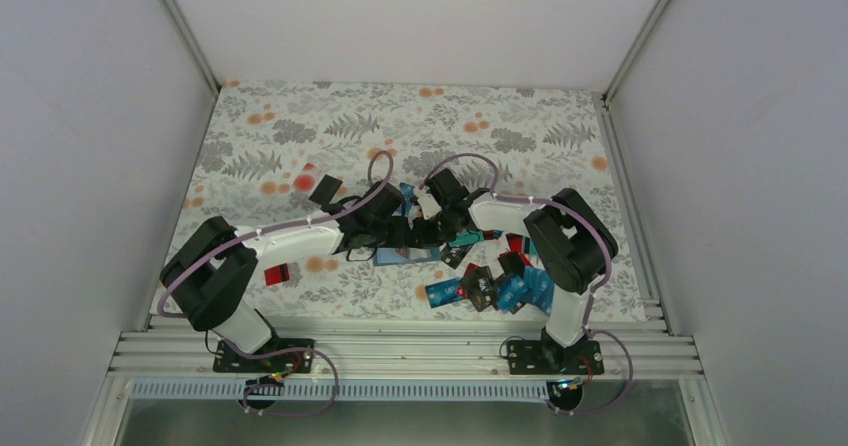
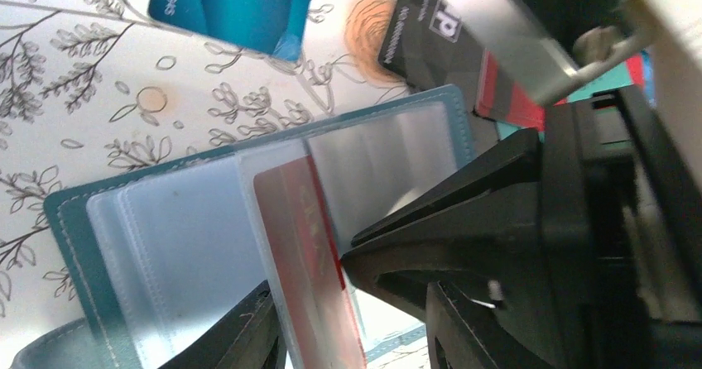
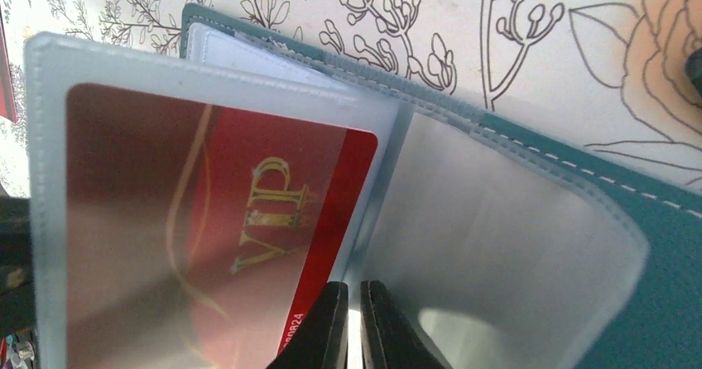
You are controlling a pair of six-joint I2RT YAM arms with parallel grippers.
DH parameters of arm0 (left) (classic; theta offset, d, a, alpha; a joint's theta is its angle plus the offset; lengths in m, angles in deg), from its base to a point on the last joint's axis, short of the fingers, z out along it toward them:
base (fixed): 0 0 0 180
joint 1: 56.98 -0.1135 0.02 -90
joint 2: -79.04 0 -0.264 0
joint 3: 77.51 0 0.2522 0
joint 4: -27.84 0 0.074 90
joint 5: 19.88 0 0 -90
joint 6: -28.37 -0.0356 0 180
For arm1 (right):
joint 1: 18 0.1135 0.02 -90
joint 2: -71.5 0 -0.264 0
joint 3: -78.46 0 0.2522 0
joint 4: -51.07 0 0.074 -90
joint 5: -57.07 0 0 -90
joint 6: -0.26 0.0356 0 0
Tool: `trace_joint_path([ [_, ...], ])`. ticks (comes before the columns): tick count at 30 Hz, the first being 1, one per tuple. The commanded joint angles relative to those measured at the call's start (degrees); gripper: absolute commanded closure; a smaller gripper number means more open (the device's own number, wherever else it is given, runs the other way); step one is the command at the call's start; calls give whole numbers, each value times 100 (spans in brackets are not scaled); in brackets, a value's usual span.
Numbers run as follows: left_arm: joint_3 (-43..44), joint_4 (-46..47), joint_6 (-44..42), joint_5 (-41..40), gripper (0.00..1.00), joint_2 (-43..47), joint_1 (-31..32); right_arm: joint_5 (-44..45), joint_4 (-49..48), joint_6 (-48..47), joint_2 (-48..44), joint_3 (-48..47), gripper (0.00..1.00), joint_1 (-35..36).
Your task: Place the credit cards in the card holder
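Card holder (image 2: 74,220) lies open and flat on the floral cloth (image 1: 300,136), directly under both sets of jaws, with its clear sleeves uppermost. One sleeve (image 3: 50,179) stands lifted off the others. A red card (image 3: 273,203) marked VIP sits inside it.

Left gripper (image 2: 352,303): jaws part open, one finger on each side of the lifted sleeve, not closed on it.

Right gripper (image 3: 354,290): jaws shut, tips just beside the red card's lower corner and against the sleeve, between the left jaws. Whether they pinch a sleeve leaf cannot be told.

Beyond the left jaws, past the holder's far edge, lie a blue card (image 2: 240,5) and a black card (image 2: 430,38). More cards (image 1: 490,286) lie scattered behind the right jaws, toward that arm's base.
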Motion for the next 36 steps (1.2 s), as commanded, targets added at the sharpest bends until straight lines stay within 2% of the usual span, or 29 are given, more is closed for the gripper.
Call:
trace_joint_path([
  [1, 250, -1, -73, -14, 58, -99, 54, 351, 293, -126, -107, -24, 91, -104],
  [7, 382, 28, -124, 9, 59, -289, 87, 401, 527, -152, -488, -63, 84, -243],
  [26, 1391, 42, -413, 205, 59, -1286, 347, 1054, 725, -72, -1087, 456, 83, -827],
  [36, 1574, 408, -406, 446, 60, -1930, 430, 1149, 863, 45, -2126, 757, 78, -1427],
])
